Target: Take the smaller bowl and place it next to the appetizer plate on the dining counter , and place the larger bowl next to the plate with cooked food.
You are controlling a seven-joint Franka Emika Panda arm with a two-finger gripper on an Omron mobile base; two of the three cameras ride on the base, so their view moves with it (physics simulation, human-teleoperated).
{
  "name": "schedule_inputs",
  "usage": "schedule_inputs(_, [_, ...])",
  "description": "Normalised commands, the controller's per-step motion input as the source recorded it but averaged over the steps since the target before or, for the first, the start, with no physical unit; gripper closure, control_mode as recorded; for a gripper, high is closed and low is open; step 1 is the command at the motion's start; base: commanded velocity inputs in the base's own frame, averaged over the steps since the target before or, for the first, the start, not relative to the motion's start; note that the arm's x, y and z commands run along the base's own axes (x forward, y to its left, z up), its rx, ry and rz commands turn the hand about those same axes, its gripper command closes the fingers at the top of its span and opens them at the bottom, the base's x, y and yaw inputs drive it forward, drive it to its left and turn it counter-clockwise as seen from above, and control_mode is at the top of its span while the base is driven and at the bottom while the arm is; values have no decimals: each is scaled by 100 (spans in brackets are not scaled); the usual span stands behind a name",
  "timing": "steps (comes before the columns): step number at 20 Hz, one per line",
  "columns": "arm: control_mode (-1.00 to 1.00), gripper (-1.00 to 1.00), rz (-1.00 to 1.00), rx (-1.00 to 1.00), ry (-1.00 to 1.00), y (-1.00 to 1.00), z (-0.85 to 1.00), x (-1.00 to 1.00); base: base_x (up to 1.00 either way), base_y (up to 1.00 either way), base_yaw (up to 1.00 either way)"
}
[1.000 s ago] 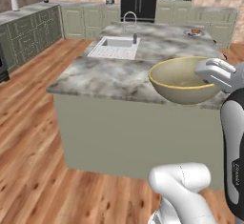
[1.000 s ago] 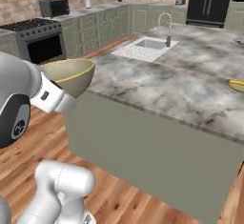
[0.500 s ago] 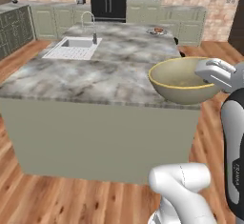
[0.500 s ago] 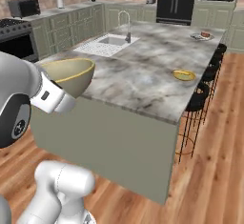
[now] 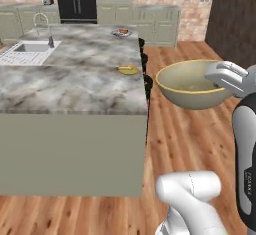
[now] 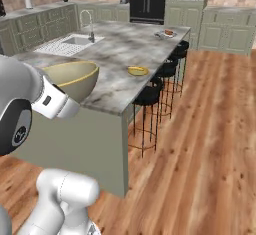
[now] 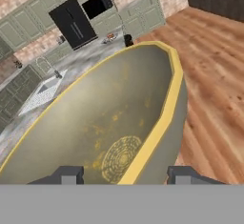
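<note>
The larger bowl (image 5: 189,84), tan with a yellow rim, hangs in the air to the right of the dining counter (image 5: 70,86), off its edge. My gripper (image 7: 126,175) is shut on the bowl's rim, one fingertip (image 7: 67,175) inside and one outside. On the counter near its right edge sits the yellow appetizer plate (image 5: 128,70) (image 6: 137,71). At the far corner lies the white plate with cooked food (image 5: 121,32) (image 6: 167,33). The smaller bowl is out of view.
Black bar stools (image 6: 150,96) line the island's right side. A sink with a tall faucet (image 5: 30,49) sits at the island's left. A black fridge (image 5: 77,1) stands against the far wall. Open wood floor (image 6: 205,129) stretches to the right.
The whole scene has slid left in both base views, so the base has moved along the island toward its stool side. The bowl stays gripped in the same pose.
</note>
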Motion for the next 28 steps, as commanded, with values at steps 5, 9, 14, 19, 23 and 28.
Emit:
schedule_inputs(5, [100, 100, 0, 0, 0, 0, 0, 0, 30, -100, -24])
schedule_inputs(9, [100, 100, 0, 0, 0, 0, 0, 0, 44, -100, -25])
schedule_inputs(14, [100, 100, 0, 0, 0, 0, 0, 0, 72, -100, -24])
schedule_inputs(19, [100, 100, 0, 0, 0, 0, 0, 0, 99, -86, -23])
schedule_inputs(23, [100, 100, 0, 0, 0, 0, 0, 0, 100, -50, -19])
schedule_inputs(28, [100, 100, 0, 0, 0, 0, 0, 0, 100, -17, -11])
